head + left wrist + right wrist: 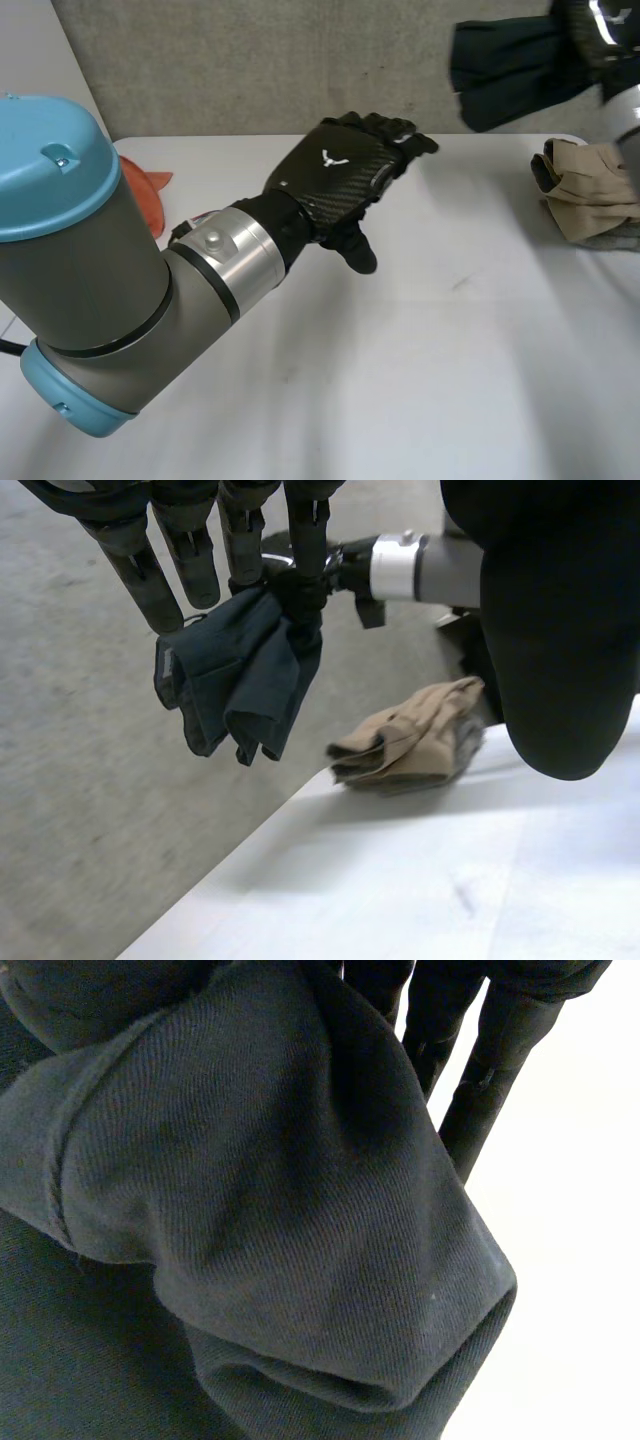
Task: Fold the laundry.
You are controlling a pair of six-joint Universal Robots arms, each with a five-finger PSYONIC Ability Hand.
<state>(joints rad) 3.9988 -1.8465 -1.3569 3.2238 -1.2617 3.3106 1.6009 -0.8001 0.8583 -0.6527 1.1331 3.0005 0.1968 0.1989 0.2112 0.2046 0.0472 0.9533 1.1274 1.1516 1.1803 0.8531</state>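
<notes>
Gripping dark garment (280, 1210) aloft: right robot hand (480, 1065) | left robot hand (340, 175) spread over table (420, 380)

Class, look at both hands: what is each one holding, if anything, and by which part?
The right hand grips the dark cloth by its bunched top; the left hand holds nothing.
</notes>
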